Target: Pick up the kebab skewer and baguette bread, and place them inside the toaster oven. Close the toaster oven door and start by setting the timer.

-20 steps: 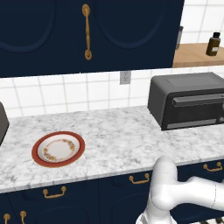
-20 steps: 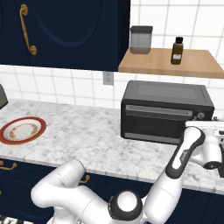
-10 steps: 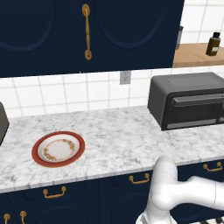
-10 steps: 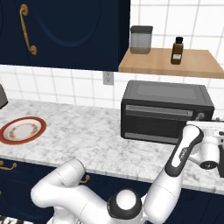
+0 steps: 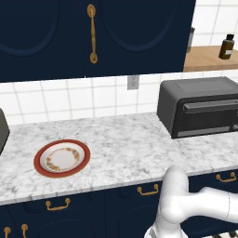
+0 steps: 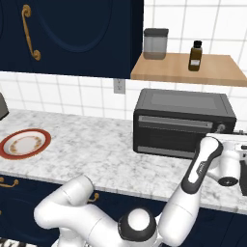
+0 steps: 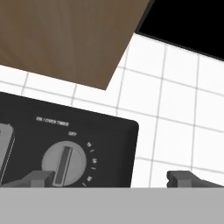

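Drifting slightly left since a moment ago, the gripper (image 7: 107,178) is hanging empty with fingers spread wide, closing in on the timer dial (image 7: 64,164), which is pointing at off. Behind, the toaster oven (image 6: 183,123) is sitting with its door (image 6: 172,131) shut; only the timer looks left.

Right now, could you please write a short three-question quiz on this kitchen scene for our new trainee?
1. True or false: the dark grey boxy toaster oven has its glass-fronted door shut.
2. Multiple choice: the red-rimmed round plate holds A) a skewer, B) a loaf, C) no food.
3. Fill in: in the hand view, the grey round timer knob sits closest to the gripper's ____ fingertip in the image.

Key: 1 true; 2 C; 3 left.
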Robot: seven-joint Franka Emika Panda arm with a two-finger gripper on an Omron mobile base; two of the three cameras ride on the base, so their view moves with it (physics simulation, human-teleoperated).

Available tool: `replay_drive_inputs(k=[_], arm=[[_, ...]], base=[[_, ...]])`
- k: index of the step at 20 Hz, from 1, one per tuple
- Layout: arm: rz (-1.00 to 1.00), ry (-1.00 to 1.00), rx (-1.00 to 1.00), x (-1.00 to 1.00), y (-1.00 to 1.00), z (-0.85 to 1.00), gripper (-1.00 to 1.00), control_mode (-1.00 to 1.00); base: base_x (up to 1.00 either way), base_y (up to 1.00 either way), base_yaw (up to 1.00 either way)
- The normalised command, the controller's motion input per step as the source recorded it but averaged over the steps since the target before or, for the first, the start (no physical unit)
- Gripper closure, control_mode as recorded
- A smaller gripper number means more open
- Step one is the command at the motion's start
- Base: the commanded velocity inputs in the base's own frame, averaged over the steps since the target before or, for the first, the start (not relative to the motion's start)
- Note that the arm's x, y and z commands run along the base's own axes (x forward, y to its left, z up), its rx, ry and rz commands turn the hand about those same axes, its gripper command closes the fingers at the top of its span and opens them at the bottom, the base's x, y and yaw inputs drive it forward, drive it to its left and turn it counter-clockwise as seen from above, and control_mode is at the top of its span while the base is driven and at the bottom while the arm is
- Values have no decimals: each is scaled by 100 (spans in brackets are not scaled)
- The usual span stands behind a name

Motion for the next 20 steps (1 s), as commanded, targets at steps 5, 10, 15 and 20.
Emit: replay_drive_inputs(k=[5, 10, 15, 20], arm=[[-8, 0, 5, 0, 0, 18, -100, -100], [-2, 4, 9, 0, 0, 38, -100, -100], [-2, 1, 8, 0, 5, 37, -100, -100], [-3, 0, 9, -5, 11, 23, -100, -100]], base=[[0, 0, 0], [0, 0, 0], [0, 0, 0], [0, 0, 0]])
